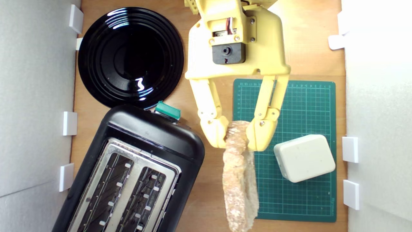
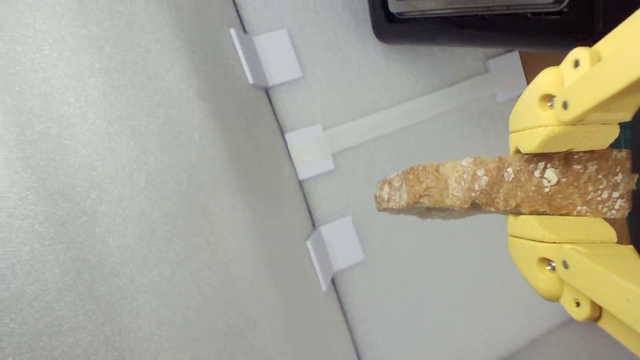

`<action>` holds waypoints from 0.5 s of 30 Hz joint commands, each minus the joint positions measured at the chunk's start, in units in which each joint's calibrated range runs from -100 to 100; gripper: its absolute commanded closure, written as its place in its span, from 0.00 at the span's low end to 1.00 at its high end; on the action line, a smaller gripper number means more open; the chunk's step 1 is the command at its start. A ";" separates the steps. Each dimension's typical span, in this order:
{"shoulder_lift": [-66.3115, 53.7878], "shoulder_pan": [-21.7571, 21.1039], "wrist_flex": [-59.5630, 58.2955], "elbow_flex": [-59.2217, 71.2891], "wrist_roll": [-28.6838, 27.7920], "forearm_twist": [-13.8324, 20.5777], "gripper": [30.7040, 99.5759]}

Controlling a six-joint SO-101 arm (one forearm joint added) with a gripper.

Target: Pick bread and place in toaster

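Bread (image 1: 239, 180) is clamped edge-on between the two yellow fingers of the gripper (image 1: 239, 135), one fingertip pressed on each face of the slice. In the exterior view the slice is seen crust-up, running from the fingertips toward the frame's lower edge, so it is lifted off the surface; its height above the surface cannot be told. The wrist view confirms the grasp: the bread (image 2: 500, 192) sits tight between both pads (image 2: 562, 138), brown floured crust showing, its free end projecting beyond the fingertips.

Taking the toaster (image 1: 128, 174) as landmark: the bread is just beside it, on the exterior view's right, apart from it and not over either slot. Both slots are open and show only their wire guides. The green lever knob (image 1: 167, 110) is at the toaster's end nearest the plate. The toaster's black corner also shows in the wrist view (image 2: 480, 25).

Beyond the bread from the toaster, a green mat (image 1: 302, 106) lies on the wooden table (image 1: 209, 199), the slice overhanging its near edge. A white box (image 1: 304, 158) rests on the mat, close to the gripper's finger.

Farthest from the bread, a black plate (image 1: 130, 56) lies beside the toaster's knob end.

White panels (image 1: 35, 96) enclose the scene.
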 commanded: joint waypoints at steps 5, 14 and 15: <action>0.94 5.75 0.92 -7.05 3.63 0.74 0.60; 3.60 10.35 0.84 -7.42 3.74 7.63 0.60; 4.85 11.23 0.92 -7.78 3.79 7.73 0.60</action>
